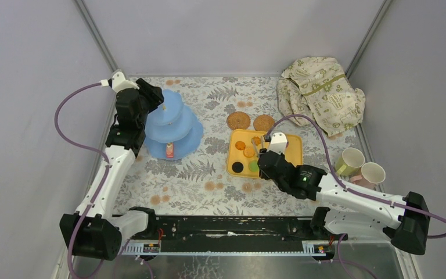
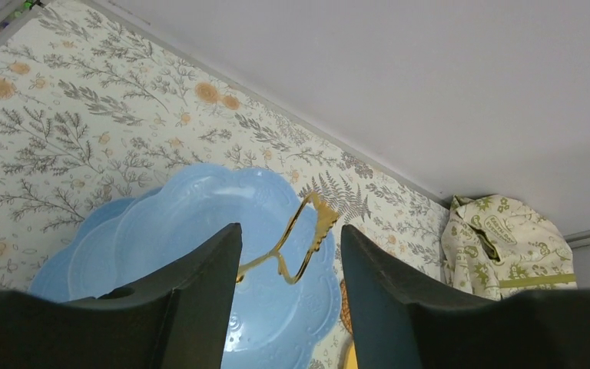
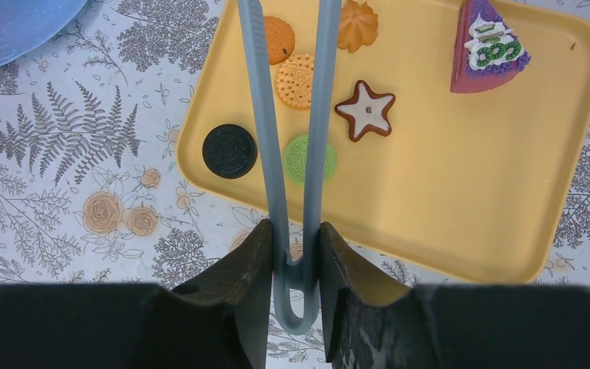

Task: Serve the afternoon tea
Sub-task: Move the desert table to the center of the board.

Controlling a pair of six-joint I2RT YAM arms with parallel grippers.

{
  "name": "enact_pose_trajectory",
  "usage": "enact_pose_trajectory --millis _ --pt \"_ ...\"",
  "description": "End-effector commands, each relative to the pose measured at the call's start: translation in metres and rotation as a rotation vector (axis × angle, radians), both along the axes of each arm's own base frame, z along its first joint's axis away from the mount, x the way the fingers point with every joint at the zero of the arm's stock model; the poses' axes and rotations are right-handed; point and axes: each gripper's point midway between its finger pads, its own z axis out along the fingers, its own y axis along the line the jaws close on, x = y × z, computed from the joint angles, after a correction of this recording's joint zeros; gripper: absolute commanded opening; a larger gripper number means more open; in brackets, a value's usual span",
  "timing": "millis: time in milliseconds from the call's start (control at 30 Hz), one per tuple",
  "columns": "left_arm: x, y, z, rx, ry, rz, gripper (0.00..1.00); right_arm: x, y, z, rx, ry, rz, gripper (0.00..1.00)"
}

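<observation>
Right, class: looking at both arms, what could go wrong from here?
The left gripper is open at the gold handle of the stand; an off-centre pull might tip it.
The right gripper pinches the tongs at their bend, so a biscuit could slip from the long tips.
The right arm lies near the cups and may knock them.

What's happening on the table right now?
The right pincer grips the grey tongs over the yellow tray, where biscuits and a cake slice lie. The left pincer hovers at the top of the blue stand, jaws apart, its gold handle showing between them. One red pastry sits on the stand's bottom tier. Cups and coasters sit off the tray.
</observation>
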Motion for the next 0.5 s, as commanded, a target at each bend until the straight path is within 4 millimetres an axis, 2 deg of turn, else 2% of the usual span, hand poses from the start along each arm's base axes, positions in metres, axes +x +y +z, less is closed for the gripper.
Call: enact_pose_trajectory --millis 0,267,467 --pt "0.017 0.003 0.04 0.049 -0.128 0.001 0.57 0.007 0.0 0.01 0.018 -0.024 -0.004 0.2" --pt "0.031 -0.014 0.038 0.091 -0.133 -0.101 0.48 0.012 -0.003 0.006 0.014 -0.016 -0.004 0.21" --pt "0.036 -0.018 0.029 0.132 -0.109 -0.134 0.41 0.014 -0.006 0.008 0.015 -0.018 -0.002 0.2"
